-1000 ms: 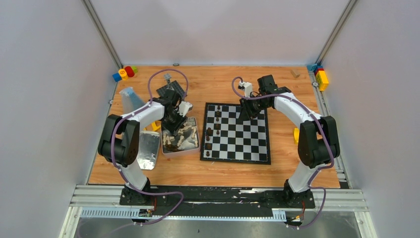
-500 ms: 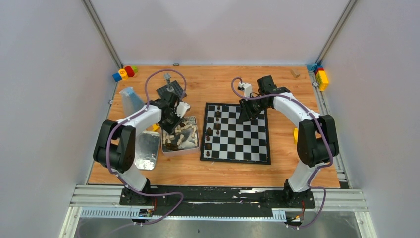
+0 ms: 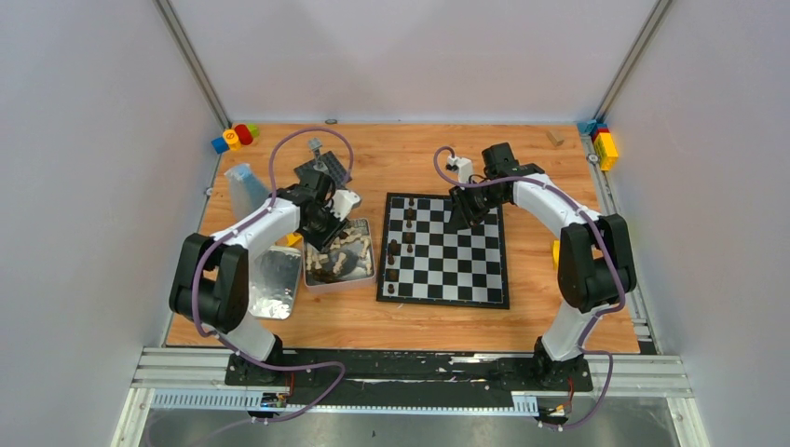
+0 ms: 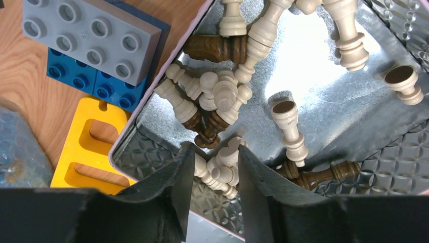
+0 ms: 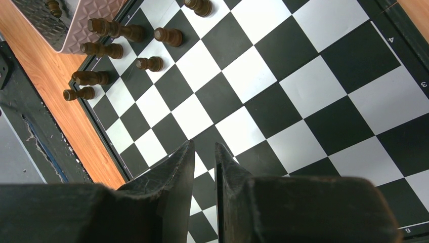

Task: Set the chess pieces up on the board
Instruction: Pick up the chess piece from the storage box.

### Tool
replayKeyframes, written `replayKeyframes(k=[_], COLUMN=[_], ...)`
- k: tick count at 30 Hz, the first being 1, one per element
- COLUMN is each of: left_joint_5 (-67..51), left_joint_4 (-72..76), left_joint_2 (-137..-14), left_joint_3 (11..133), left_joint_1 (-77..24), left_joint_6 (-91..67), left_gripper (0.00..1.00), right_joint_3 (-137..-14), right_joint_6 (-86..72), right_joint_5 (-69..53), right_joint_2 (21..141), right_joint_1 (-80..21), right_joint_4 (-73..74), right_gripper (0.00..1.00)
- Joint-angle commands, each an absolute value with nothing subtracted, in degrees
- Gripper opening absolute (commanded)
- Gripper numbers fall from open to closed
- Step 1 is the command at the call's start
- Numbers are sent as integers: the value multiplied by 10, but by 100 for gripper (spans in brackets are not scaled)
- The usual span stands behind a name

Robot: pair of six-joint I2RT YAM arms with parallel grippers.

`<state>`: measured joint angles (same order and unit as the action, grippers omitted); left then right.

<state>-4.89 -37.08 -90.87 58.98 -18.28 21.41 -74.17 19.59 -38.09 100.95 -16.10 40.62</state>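
Observation:
The board (image 3: 466, 270) lies flat in the middle, with several dark brown chess pieces (image 3: 396, 251) standing on its two left columns. An open metal tin (image 3: 340, 284) left of it holds more cream and dark pieces. My left gripper (image 3: 319, 233) reaches into the tin. In the left wrist view this gripper (image 4: 215, 149) is open, with a small cluster of cream pieces (image 4: 220, 167) lying on the tin floor between its fingers. My right gripper (image 5: 205, 147) hovers over the board (image 5: 303, 76), open by a narrow gap and empty. Dark pieces (image 5: 116, 30) stand beyond it.
A yellow brick (image 4: 86, 136), a blue brick (image 4: 76, 76) and a grey brick (image 4: 91, 33) lie by the tin's outer wall. The tin lid (image 3: 278, 279) sits left of the tin. A dark baseplate (image 3: 323, 170) and a plastic bag (image 3: 244, 186) lie behind.
My left arm has swung its elbow leftward and the gripper has risen slightly. The right arm has stayed still.

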Motion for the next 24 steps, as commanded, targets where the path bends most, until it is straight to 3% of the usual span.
replayKeyframes(k=[1,10,24], left_joint_5=[-56,-50,-75], left_joint_4=[-360,-346,-346], left_joint_2=[-919,-939,-915], left_joint_3=[592,591,580], left_joint_1=[-182,-182,-181], left_joint_6=[241,262,259], left_gripper=[47,50,24], right_joint_3=[-750,-750,-757], right_joint_6=[207,208,209], right_joint_5=[-399,-400,-400], right_joint_2=[1010,1015,1024], right_joint_1=[-165,-167,-173], right_joint_4=[407,410,416], right_gripper=[22,22,22])
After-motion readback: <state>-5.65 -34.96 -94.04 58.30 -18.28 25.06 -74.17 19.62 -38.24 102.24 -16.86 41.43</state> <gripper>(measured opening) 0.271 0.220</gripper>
